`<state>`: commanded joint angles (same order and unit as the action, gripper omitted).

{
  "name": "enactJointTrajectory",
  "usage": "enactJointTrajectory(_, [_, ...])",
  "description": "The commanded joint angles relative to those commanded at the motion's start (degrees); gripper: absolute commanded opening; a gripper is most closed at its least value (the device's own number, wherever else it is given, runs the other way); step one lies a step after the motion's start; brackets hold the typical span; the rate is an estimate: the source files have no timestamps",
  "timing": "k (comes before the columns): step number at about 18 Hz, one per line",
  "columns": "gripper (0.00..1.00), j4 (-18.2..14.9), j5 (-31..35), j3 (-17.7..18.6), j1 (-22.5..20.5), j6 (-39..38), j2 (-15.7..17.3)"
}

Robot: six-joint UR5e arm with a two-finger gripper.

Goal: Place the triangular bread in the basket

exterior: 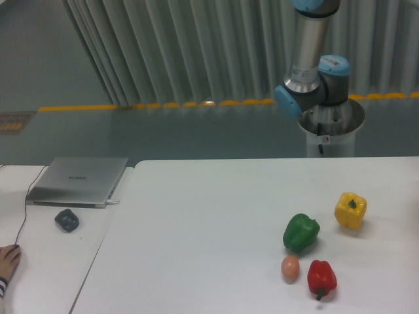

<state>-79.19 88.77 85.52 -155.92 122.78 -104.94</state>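
From my remote seat, nearest the camera at about 5 o'clock there's a red pepper (321,277) with an egg (290,267) just beside it. A green pepper (301,232) sits a bit further back, and a yellow pepper (350,210) out toward 3 o'clock. Over at 9 o'clock there's a closed laptop (78,180) and a dark mouse (67,220) on the side table (46,261) (someone's hand (8,258) is peeking in at the edge). At 1 o'clock, far back, I only see the arm's base joints (313,91), so the gripper is out of frame and I can't say how it's set. No triangular bread or basket in view either, so I reckon I'm at the very start: find both first
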Motion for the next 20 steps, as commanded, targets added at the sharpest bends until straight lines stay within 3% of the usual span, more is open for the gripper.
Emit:
enactJointTrajectory(4, [1.00,-0.3,0.7,0.4,2.1,0.4,0.0])
enactJointTrajectory(7, [1.00,-3.2,4.1,0.4,3.4,0.0,1.1])
enactJointTrajectory(11, [1.00,-4.3,6.5,0.7,4.3,-0.2,1.8])
enactJointTrajectory(20, [1.00,-4.0,7.4,1.1,6.6,-4.0,1.8])
